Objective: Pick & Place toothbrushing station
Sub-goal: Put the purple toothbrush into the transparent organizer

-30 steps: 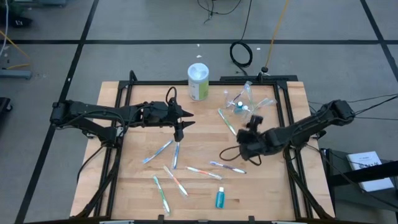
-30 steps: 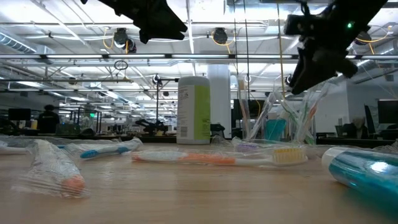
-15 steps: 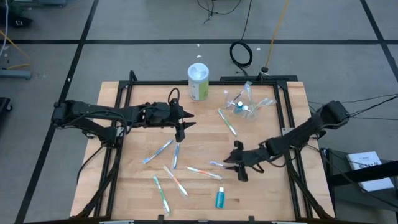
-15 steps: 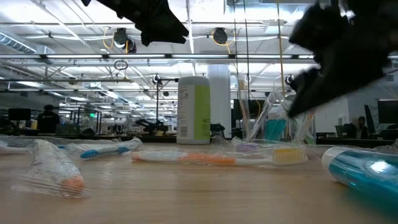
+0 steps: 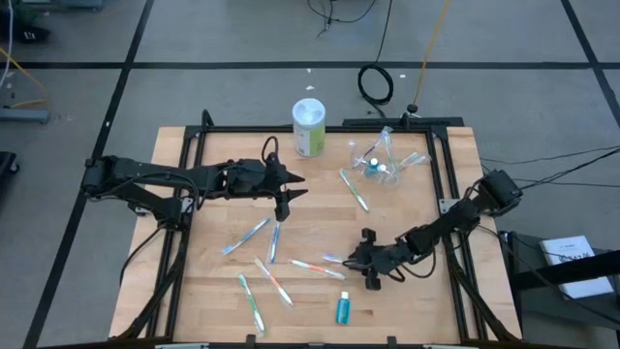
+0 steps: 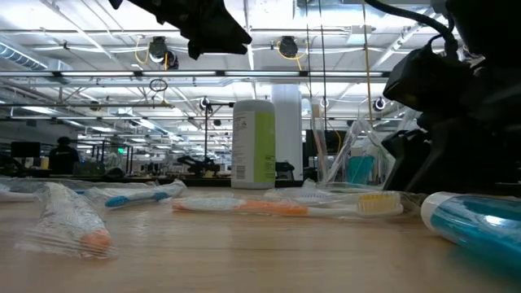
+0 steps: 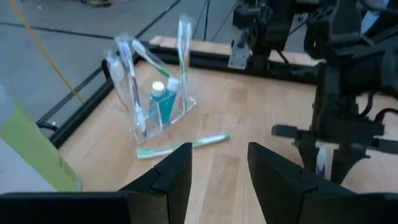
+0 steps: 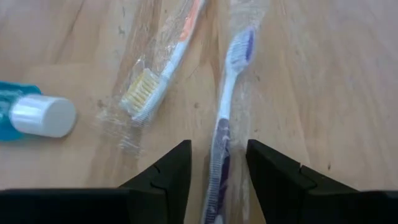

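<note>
Right wrist view shows your right gripper point(image 8: 216, 163) low over the bench point(image 8: 323, 81), fingers point(image 8: 166, 171) spread astride the purple toothbrush point(image 8: 225, 118), not pinching it; an orange toothbrush point(image 8: 163, 65) lies just beside. Your left gripper point(image 5: 281, 206) hovers with fingers parted, near the clear cup point(image 5: 378, 160).

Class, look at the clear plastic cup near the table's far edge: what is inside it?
The clear cup holds several wrapped toothbrushes and two small teal bottles; glare hides the exact count.
</note>
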